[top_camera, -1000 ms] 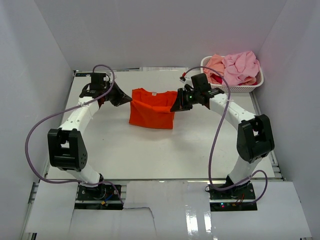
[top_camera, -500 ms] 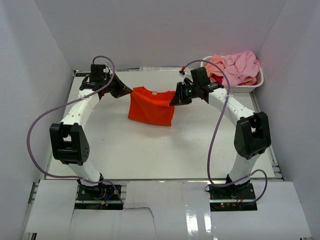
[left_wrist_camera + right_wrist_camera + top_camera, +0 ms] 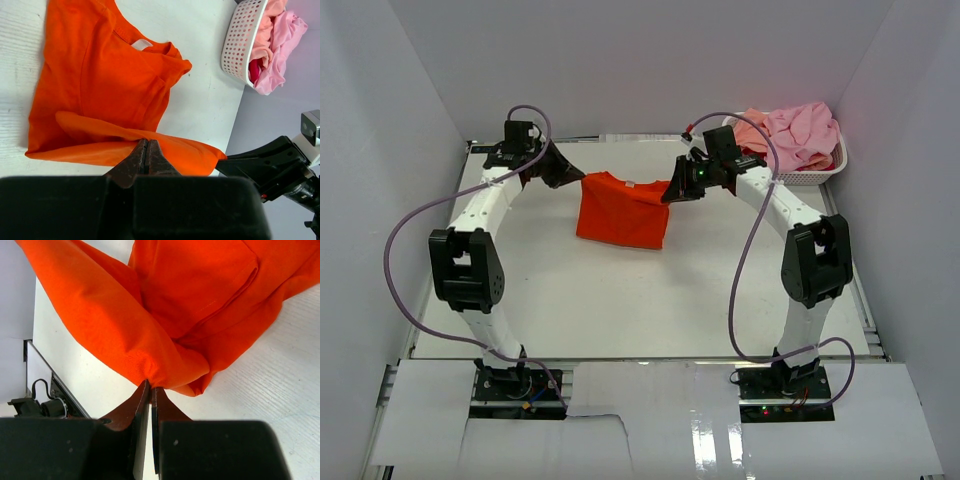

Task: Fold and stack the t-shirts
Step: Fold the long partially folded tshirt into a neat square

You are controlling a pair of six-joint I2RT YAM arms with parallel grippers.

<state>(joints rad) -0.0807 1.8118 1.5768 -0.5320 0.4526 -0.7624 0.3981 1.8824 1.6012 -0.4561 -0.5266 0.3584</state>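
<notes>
A bright orange-red t-shirt (image 3: 622, 208) lies partly folded at the far middle of the table. My left gripper (image 3: 578, 180) is shut on its far left edge; in the left wrist view the jaws (image 3: 146, 146) pinch a raised fold of the shirt (image 3: 100, 75). My right gripper (image 3: 670, 190) is shut on its far right edge; in the right wrist view the jaws (image 3: 150, 384) pinch a bunched corner of the shirt (image 3: 195, 295). The held edge hangs stretched between the two grippers above the rest of the shirt. Pink and salmon t-shirts (image 3: 798, 132) are heaped in the basket.
A white perforated basket (image 3: 820, 175) stands at the far right corner, also in the left wrist view (image 3: 240, 40). White walls close in the left, back and right. Purple cables loop from both arms. The white table (image 3: 620, 300) stretches toward me.
Both grippers have carried the shirt's held edge farther toward the back wall, and the arms have stretched out more. The shirt's near part has been drawn along the table with it.
</notes>
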